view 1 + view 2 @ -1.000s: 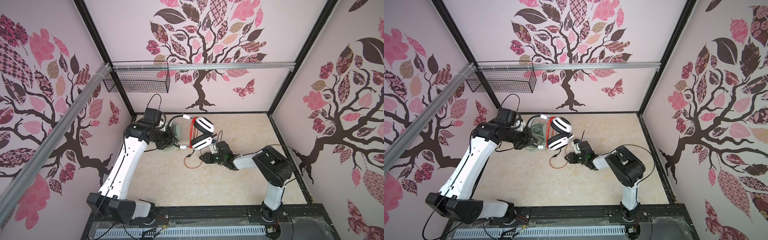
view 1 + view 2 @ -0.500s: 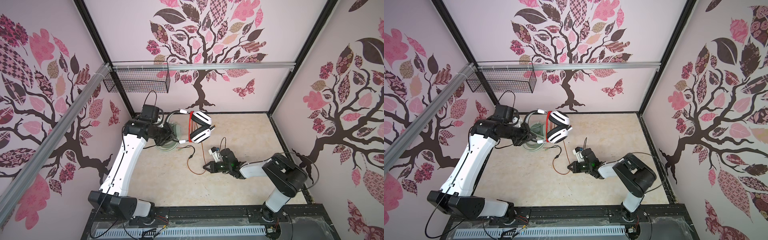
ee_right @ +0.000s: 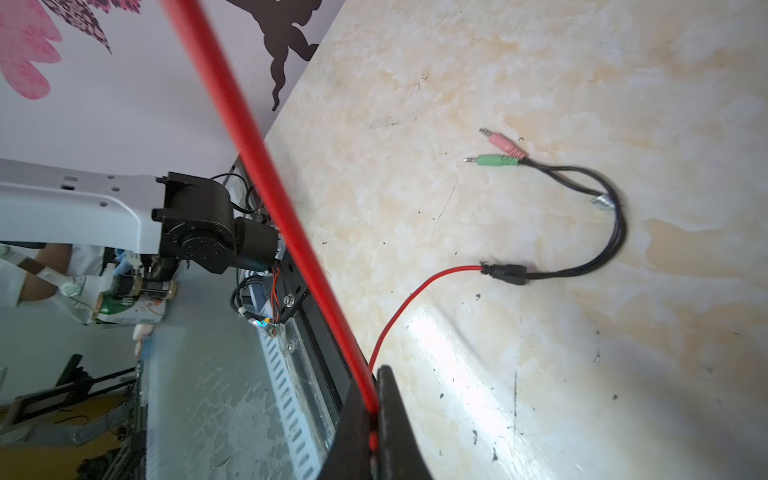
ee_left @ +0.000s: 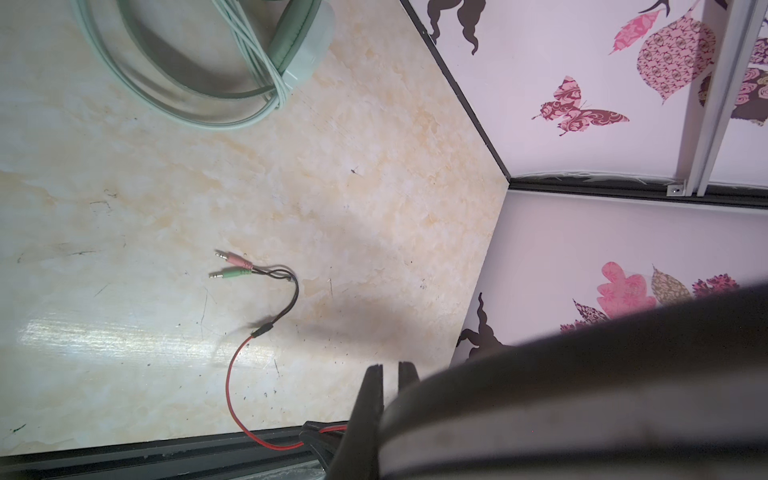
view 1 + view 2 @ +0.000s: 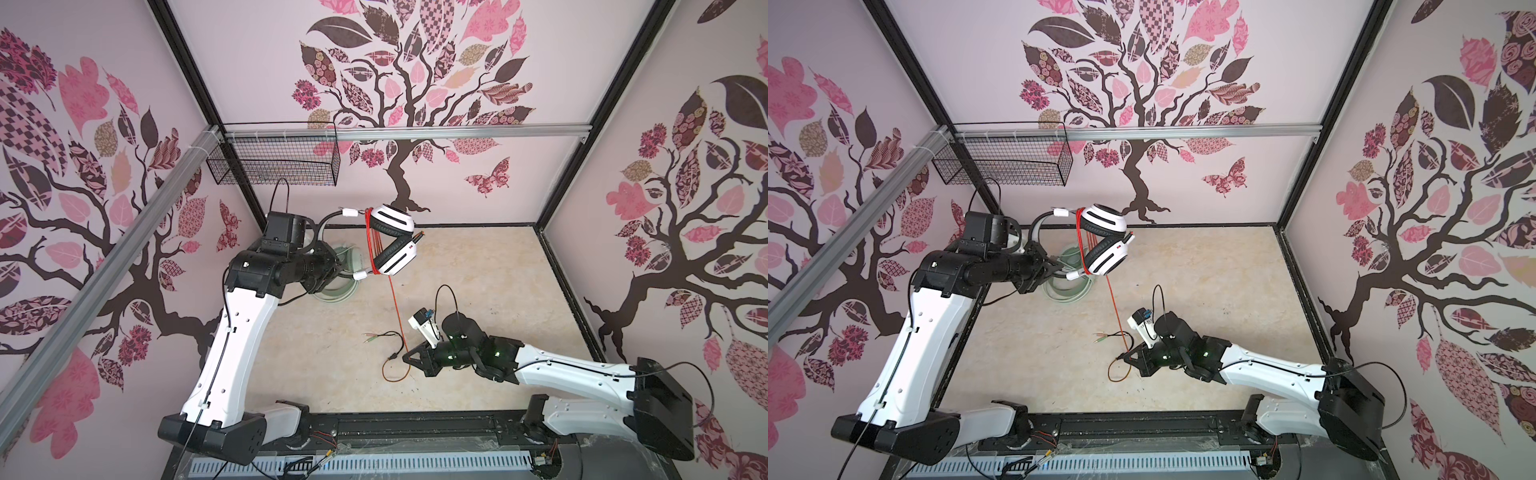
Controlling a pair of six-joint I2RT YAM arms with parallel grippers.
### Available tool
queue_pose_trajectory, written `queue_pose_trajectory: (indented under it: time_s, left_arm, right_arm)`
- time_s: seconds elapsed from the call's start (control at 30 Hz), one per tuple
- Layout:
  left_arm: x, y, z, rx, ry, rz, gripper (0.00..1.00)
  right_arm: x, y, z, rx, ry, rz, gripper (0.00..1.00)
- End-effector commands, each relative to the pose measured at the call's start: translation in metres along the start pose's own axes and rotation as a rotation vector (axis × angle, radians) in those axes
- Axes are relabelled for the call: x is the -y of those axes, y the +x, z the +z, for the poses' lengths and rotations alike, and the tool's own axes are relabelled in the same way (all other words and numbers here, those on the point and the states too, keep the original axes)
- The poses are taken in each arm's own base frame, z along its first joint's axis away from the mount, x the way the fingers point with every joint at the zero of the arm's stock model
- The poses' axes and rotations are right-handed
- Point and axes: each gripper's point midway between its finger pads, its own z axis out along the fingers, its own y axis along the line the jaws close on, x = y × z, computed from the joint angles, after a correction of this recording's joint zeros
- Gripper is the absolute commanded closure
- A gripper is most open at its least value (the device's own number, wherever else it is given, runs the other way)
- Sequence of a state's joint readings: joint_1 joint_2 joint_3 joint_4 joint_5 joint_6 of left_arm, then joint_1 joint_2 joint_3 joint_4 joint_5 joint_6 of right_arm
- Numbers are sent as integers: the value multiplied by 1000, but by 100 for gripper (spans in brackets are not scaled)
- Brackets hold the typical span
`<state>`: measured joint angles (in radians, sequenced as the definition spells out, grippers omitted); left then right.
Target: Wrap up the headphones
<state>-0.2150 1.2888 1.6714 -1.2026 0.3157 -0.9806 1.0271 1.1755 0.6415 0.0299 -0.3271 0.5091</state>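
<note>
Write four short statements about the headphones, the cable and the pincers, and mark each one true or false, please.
1. The green headphones lie on the table, with their cable wound on them. True.
2. The white headphones also lie flat on the table. False: the left pincer holds them up in the air by the headband.
3. The right pincer is shut on the red cable. True.
4. The two plugs hang in the air. False: they lie on the table.
</note>
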Motion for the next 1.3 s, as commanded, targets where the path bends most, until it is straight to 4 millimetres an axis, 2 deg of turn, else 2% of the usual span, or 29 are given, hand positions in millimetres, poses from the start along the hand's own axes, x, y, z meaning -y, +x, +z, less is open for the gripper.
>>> queue_pose_trajectory:
  time_s: [0.0, 0.13, 0.3, 0.5, 0.77, 0.93, 1.07, 1.27]
  left_arm:
    - [8, -17, -7, 98, 36, -55, 100]
    - [-10, -24, -9, 153, -51, -92, 100]
    - [-20, -24, -6, 160, -87, -98, 100]
    - [-31, -23, -8, 184, -124, -66, 100]
    - [-48, -22, -6, 250, -216, 11, 100]
    - [-63, -27, -8, 323, -309, 80, 100]
    - [-82, -30, -7, 372, -380, 86, 100]
    - [-103, -29, 1, 426, -419, 80, 100]
  right_arm:
    - [-6, 17, -8, -67, 78, -63, 100]
    - [-22, 21, -13, -77, 89, -114, 100]
    - [-33, 20, -19, -74, 85, -130, 100]
    - [-47, 8, -31, -61, 74, -156, 100]
    - [-97, -11, -59, -43, -86, -222, 100]
    - [-108, -24, -73, -56, -63, -265, 100]
    - [-114, -24, -71, -118, -63, -278, 100]
    - [-133, -10, -58, -220, -98, -326, 100]
